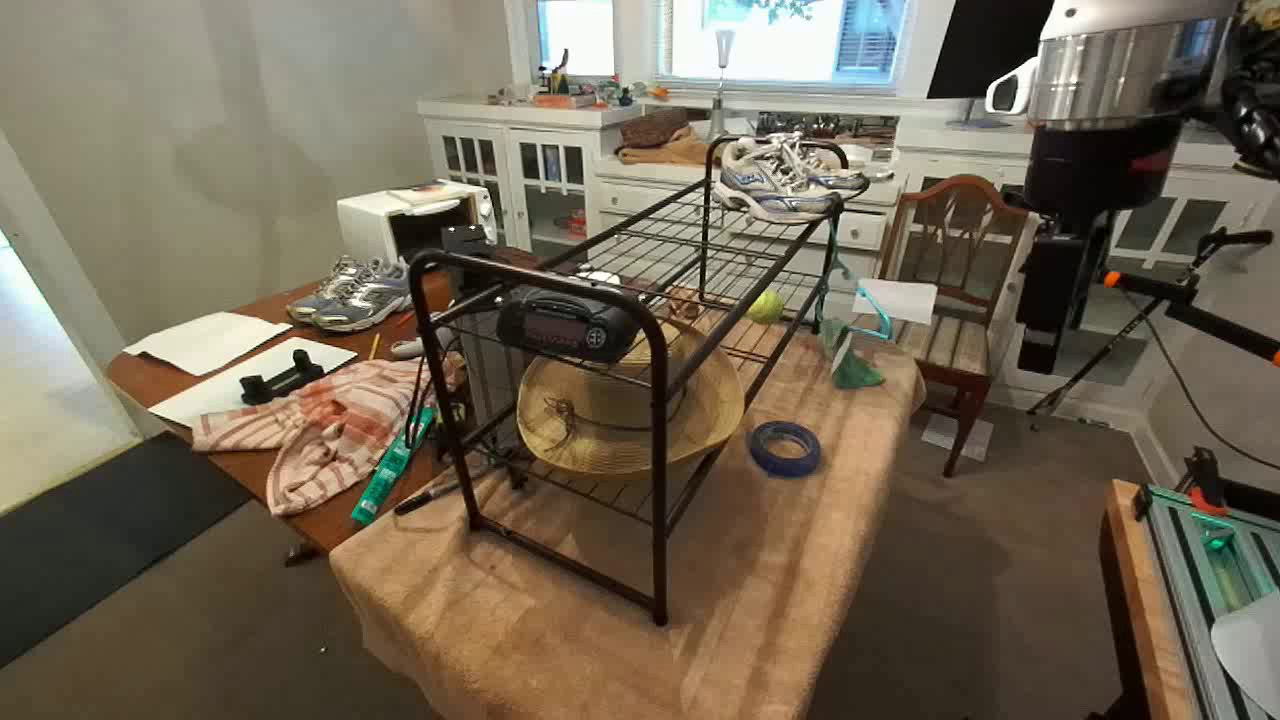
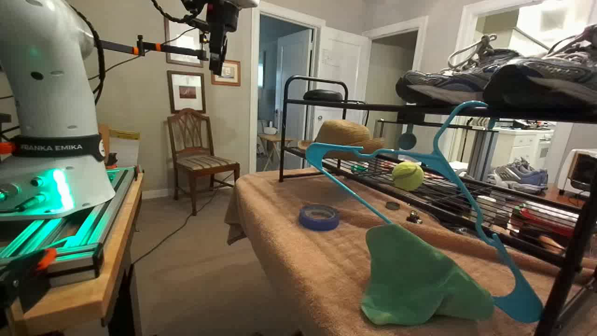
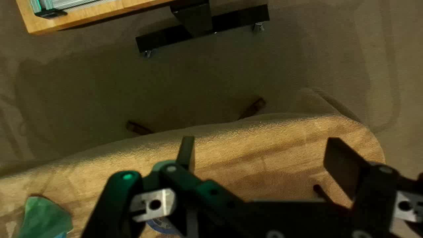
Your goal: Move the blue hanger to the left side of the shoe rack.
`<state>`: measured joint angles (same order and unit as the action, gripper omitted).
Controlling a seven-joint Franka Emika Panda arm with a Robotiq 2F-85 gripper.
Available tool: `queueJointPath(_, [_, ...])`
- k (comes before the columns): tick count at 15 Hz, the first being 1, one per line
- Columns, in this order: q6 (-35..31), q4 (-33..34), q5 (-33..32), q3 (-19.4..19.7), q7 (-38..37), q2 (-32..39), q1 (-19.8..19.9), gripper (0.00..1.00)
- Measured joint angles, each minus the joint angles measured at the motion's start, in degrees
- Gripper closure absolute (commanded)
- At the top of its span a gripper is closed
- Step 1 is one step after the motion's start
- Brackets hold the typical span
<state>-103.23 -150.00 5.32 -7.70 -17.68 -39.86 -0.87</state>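
The blue hanger (image 2: 438,162) is turquoise plastic; in an exterior view its hook lies over the rack's top rail beside the shoes and its body hangs tilted. It also shows in an exterior view (image 1: 885,318). A green cloth (image 2: 419,280) covers part of its lower bar. The shoe rack (image 1: 658,480) is a black wire frame standing on the towel-covered table; it also shows in an exterior view (image 2: 572,247). My gripper (image 1: 1045,345) is high beside the table, apart from rack and hanger. In the wrist view the gripper (image 3: 259,142) is open and empty.
White shoes (image 1: 775,180) sit on the rack's top far end, a clock radio (image 1: 565,325) at its near end. A straw hat (image 1: 630,410) and tennis ball (image 1: 766,306) are on the lower shelf. A blue roll (image 1: 785,448) lies on the towel. A chair (image 1: 955,250) stands behind.
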Motion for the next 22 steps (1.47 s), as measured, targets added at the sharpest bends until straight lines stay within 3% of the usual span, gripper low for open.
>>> queueJointPath(9, [-0.43, 0.18, -1.16, 0.25, -0.07, 0.05, 0.90, 0.00])
queueJointPath(15, [-7.06, 0.83, -8.39, 5.61, -0.75, 0.59, 9.90, 0.00])
queueJointPath(19, [-15.75, 0.80, -12.61, 9.15, -1.19, 2.70, 15.72, 0.00])
queueJointPath(22, [-23.64, 0.78, -17.46, 9.51, -2.55, 6.38, 19.24, 0.00])
